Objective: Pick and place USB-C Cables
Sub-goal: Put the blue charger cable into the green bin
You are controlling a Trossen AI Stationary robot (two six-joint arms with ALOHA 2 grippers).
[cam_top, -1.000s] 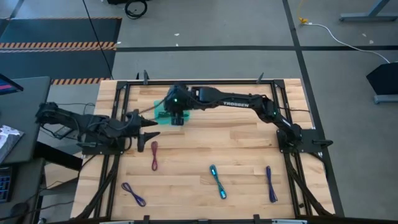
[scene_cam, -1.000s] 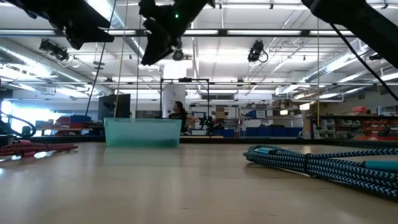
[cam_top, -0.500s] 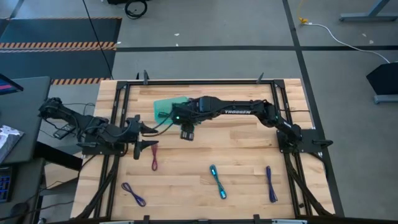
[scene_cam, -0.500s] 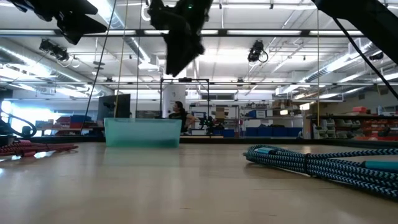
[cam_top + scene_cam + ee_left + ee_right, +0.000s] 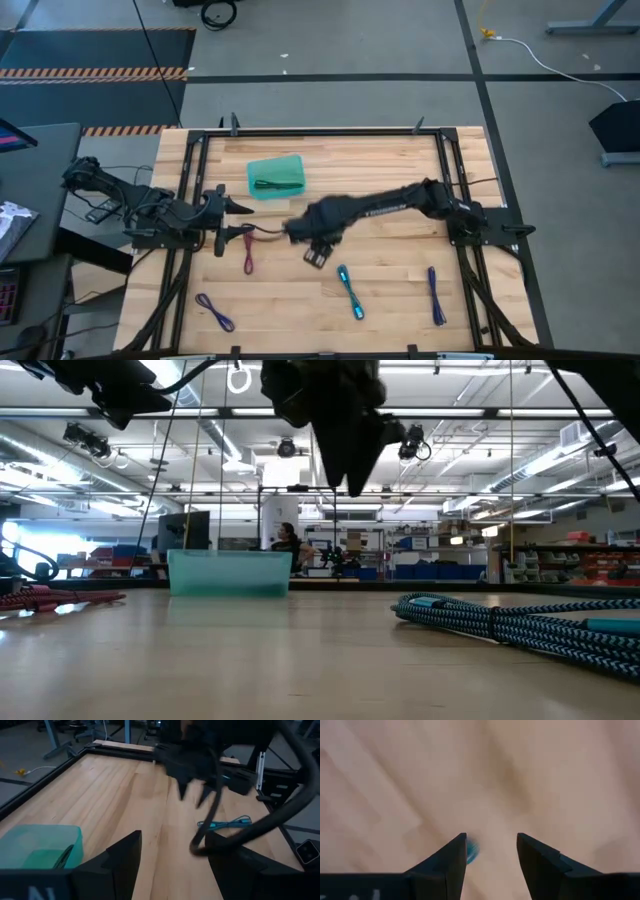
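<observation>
High view first: I have the right gripper (image 5: pixel 316 257) stretched out over the middle of the table (image 5: pixel 400 300), hanging just beside the upper end of the teal-blue cable (image 5: pixel 350 292), which lies flat on the wood. My right wrist view shows its 2 fingers (image 5: pixel 451 865) spread apart with nothing between them, bare wood below and a speck of blue at the inner edge of one finger. In the low view that arm hangs as a dark mass well above the tabletop, not touching it.

I count 5 cables. The dark green cable (image 5: pixel 277 184) lies inside the translucent teal tray (image 5: pixel 258 168) near the far edge of the table. The maroon cable (image 5: pixel 248 250) lies on the wood just below my left gripper (image 5: pixel 243 219). 1 purple cable (image 5: pixel 215 312) sits near the front left corner, and the other purple cable (image 5: pixel 436 295) lies near the front right, well apart from the teal-blue one.

My left gripper waits at the left side of the table, close to the maroon cable's upper end. From the left wrist view its fingers (image 5: pixel 125 857) stand apart and hold nothing; the tray shows off to one side, the right arm farther off.
</observation>
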